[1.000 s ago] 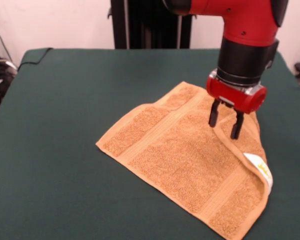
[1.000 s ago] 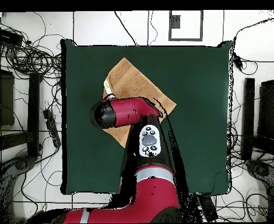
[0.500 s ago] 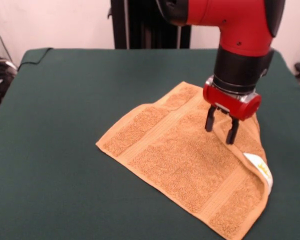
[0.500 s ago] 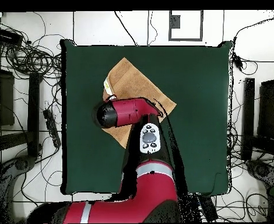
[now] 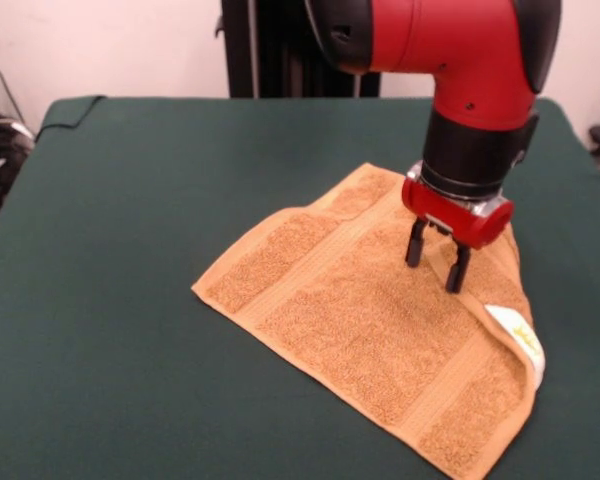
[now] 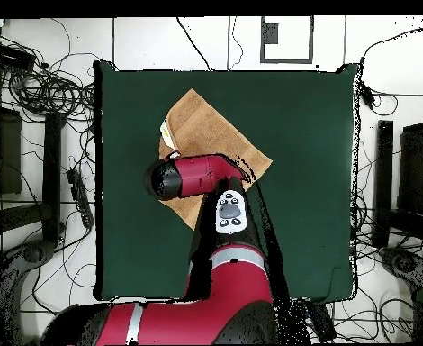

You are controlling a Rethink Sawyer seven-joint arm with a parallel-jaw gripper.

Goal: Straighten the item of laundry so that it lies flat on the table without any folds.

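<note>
One small square orange-tan terry towel [image 5: 380, 320] lies on one big bench covered in dark green cloth [image 5: 130, 200]. From the front, the towel sits to the right of the middle of the bench, turned like a diamond. It is not all flat: its right edge is folded over, and one small white label [image 5: 515, 335] shows on that fold. Flat woven bands cross the towel, and two of them can be counted from the front. One red and black robot arm [image 5: 460, 60] reaches down over the right part of the towel. Its end effector [image 5: 435, 262] has two black fingers [image 5: 415, 245] that point down with a gap between them, spread apart and gripping nothing, with their tips at or just above the cloth. From overhead, the arm [image 6: 197, 176] covers part of the towel [image 6: 215, 135].
</note>
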